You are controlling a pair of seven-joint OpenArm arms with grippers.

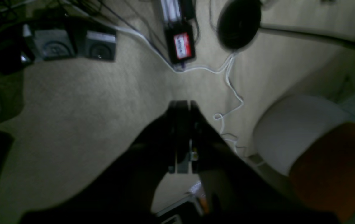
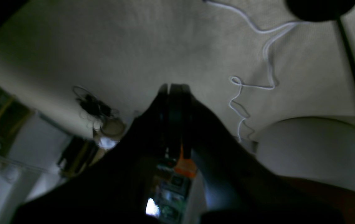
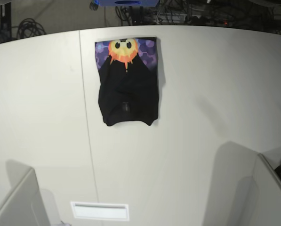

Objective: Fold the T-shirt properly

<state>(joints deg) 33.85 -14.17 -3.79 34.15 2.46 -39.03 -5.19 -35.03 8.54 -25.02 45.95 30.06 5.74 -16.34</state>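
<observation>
The T-shirt [image 3: 127, 84] lies on the white table [image 3: 211, 94] toward the far edge, folded into a compact black rectangle. An orange-yellow sun face on purple shows at its far end. My left gripper [image 1: 182, 104] is shut with nothing between its fingers; its wrist view looks at carpet, not at the shirt. My right gripper [image 2: 176, 87] is also shut and empty, likewise pointed at the floor. In the base view only pale fixed panels show at the bottom right [image 3: 272, 188] and bottom left [image 3: 18, 202] corners, well apart from the shirt.
A white slotted plate [image 3: 100, 210] sits near the table's front edge. Cables [image 3: 29, 26] lie behind the table. On the carpet are a white cord [image 1: 230, 93], a black round base [image 1: 239, 23], a black box [image 1: 180, 42] and grey pedals [image 1: 71, 43].
</observation>
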